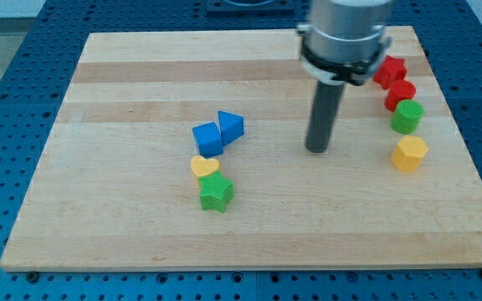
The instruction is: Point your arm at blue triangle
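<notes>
The blue triangle [231, 125] lies near the middle of the wooden board [124, 92], touching a blue cube [207, 138] on its lower left. My tip [317, 150] rests on the board to the right of the blue triangle, about a hundred pixels away, touching no block. The dark rod rises from the tip to the grey arm at the view's top.
A yellow heart [205, 165] and a green star [216, 193] sit just below the blue cube. At the view's right stand a red star [389, 69], a red block [400, 92], a green block [407, 116] and a yellow hexagon [409, 154].
</notes>
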Action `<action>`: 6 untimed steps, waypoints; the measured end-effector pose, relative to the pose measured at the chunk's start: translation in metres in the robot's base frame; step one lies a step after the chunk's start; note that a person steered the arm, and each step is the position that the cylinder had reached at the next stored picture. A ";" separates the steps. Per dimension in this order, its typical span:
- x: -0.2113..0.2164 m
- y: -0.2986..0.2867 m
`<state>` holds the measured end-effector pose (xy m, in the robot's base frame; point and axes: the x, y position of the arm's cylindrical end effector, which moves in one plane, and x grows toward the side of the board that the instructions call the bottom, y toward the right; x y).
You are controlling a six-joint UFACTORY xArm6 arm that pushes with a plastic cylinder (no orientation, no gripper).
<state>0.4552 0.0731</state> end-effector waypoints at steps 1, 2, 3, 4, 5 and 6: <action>-0.034 -0.033; -0.082 -0.059; -0.090 -0.109; -0.071 -0.162; -0.070 -0.167; -0.070 -0.167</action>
